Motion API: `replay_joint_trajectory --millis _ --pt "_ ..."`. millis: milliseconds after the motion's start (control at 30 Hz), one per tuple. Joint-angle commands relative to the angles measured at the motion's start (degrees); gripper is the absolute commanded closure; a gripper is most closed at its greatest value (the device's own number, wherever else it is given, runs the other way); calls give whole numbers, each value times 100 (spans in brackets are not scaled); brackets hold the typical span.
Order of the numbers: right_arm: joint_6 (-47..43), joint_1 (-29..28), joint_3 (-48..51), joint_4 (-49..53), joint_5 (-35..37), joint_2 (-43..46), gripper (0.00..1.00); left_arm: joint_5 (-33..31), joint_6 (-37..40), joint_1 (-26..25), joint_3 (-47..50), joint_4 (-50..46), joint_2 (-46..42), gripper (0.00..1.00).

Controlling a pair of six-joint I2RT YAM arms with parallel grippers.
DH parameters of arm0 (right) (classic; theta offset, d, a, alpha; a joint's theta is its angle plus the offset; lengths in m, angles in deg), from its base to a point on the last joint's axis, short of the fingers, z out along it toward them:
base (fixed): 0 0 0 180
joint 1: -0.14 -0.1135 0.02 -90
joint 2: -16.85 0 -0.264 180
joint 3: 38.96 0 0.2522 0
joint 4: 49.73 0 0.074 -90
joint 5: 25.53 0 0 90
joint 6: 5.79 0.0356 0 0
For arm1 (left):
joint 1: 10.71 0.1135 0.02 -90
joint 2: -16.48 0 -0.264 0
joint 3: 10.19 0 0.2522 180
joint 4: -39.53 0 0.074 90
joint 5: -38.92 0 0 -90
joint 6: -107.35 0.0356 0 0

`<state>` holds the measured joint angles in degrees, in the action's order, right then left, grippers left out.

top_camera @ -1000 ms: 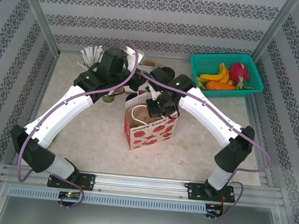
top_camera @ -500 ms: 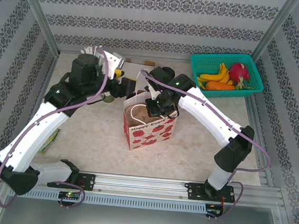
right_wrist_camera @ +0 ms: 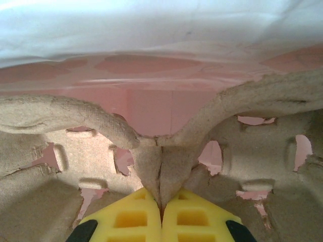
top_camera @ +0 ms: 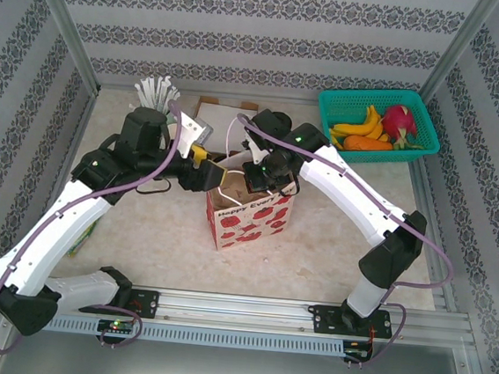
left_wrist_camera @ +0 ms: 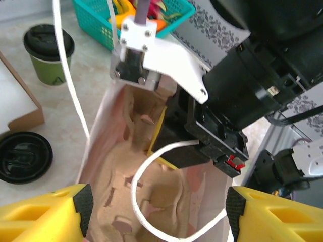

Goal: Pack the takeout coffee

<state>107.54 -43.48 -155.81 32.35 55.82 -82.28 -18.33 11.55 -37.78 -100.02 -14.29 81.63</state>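
left claw [top_camera: 212,176] newly wide, now above the paper bag [top_camera: 251,221]

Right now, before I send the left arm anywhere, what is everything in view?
paper bag: one, white with red print, table centre
takeout coffee: one, green with black lid, on the table beyond the bag
pulp cup carrier: one, tan, inside the bag
loose lid: one, black, beside the bag
cardboard box: one, brown, behind the bag
basket: one, teal, far right, holding bananas and a dragon fruit
wrapped sticks: a bunch, white, far left
left gripper: one, yellow fingers, open over the bag mouth
right gripper: one, yellow fingers, shut on the pulp cup carrier in the bag
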Motion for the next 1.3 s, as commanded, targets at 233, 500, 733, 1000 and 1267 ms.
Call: replay_joint_trajectory --millis 233,500,733,1000,1267 --pt "120 22 27 -11 -15 179 100 -295 522 -223 -412 -807 762 34" --pt "146 26 20 -20 -12 184 100 -97 733 -360 -544 -739 1016 57" --pt "298 95 21 -22 -129 175 100 -106 910 -369 -490 -544 839 91" --pt "743 357 196 -245 -529 241 100 544 1426 -374 -22 -570 225 100" --pt "919 565 446 -474 -727 396 100 807 1791 -378 -95 -1091 316 100"
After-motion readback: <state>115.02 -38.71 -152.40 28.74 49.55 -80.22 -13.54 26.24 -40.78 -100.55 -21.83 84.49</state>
